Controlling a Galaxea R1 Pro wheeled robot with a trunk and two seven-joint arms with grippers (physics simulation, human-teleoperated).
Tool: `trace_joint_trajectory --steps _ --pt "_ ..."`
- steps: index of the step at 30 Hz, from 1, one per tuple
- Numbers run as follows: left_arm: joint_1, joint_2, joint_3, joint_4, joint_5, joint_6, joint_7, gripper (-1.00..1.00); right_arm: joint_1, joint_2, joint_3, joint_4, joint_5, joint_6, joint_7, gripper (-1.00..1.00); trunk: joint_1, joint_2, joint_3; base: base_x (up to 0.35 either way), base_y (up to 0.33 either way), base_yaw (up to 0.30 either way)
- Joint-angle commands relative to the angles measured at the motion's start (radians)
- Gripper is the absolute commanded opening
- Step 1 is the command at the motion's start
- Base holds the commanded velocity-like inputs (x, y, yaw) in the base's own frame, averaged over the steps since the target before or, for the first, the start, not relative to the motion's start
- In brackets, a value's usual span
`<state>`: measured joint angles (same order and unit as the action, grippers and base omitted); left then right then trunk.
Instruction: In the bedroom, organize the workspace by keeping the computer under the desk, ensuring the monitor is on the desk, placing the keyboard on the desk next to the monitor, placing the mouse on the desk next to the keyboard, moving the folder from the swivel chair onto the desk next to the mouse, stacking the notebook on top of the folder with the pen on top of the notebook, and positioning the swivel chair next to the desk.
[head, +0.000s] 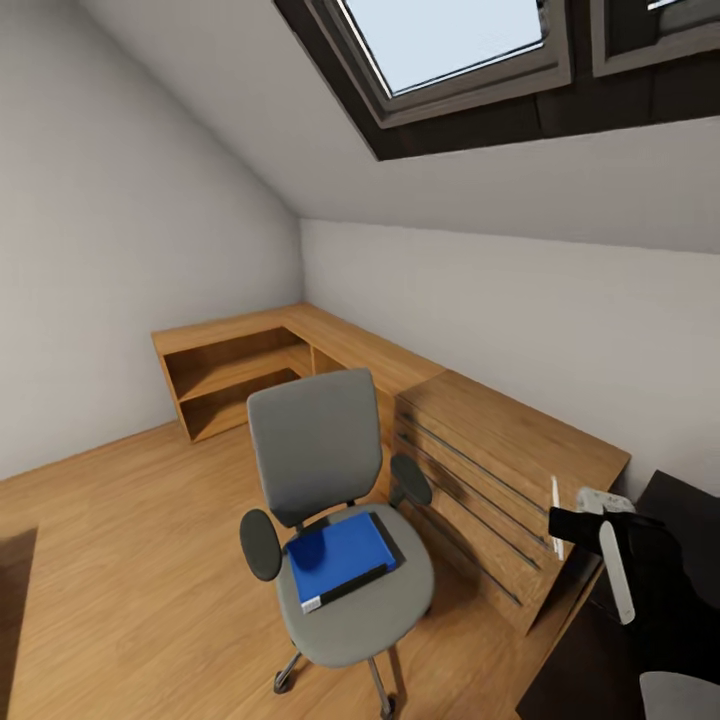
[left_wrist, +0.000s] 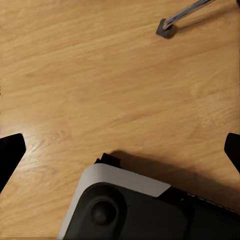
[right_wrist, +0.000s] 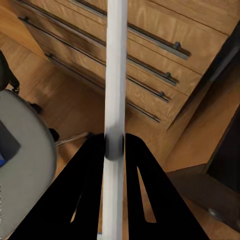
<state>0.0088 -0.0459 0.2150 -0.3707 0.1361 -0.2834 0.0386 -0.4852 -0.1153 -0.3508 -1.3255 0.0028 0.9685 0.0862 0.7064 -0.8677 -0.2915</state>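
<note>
Blue and flat, the folder (head: 338, 553) lies on the seat of the swivel chair (head: 325, 520), which stands on the wooden floor (head: 120, 590) just in front of the low oak chest (head: 500, 470) (the one with long bar handles). Right of that chest, the right gripper (right_wrist: 114, 145) has its black fingers (right_wrist: 90, 190) closed on a thin white object (right_wrist: 115, 75) standing upright between them; what it is cannot be told. Beside the chair's chrome leg (left_wrist: 185, 15), the left gripper (left_wrist: 120, 150) hangs over bare floor, fingers spread wide, holding nothing.
</note>
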Motion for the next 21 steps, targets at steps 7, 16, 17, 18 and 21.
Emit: trace_joint_trajectory --steps 7,16,17,18,21 --pt "0.0 0.001 -0.002 0.005 0.006 -0.005 0.001 1.0 0.0 0.038 -0.002 -0.004 -0.002 0.004 0.005 -1.0 0.0 -0.001 -0.001 0.0 0.0 -0.097" --pt "0.0 0.0 -0.002 0.007 0.006 -0.005 0.001 1.0 0.0 0.046 -0.003 -0.004 0.004 -0.006 0.0 -1.0 0.0 -0.001 -0.001 0.0 0.0 -0.26" --pt "0.0 0.0 -0.002 0.007 0.006 -0.005 0.001 1.0 0.0 0.046 -0.004 -0.003 0.004 -0.006 0.0 -1.0 0.0 -0.001 -0.001 0.0 0.0 -0.272" --pt "0.0 0.001 -0.002 0.007 0.007 -0.005 0.001 1.0 0.0 0.045 -0.005 -0.002 0.004 -0.006 0.0 -1.0 0.0 -0.001 -0.001 0.0 0.0 -0.272" --pt "0.0 0.0 -0.002 0.008 0.007 -0.005 0.001 1.0 0.0 0.046 -0.007 0.0 0.004 -0.007 0.0 -1.0 0.0 -0.001 -0.001 0.0 0.0 -0.273"
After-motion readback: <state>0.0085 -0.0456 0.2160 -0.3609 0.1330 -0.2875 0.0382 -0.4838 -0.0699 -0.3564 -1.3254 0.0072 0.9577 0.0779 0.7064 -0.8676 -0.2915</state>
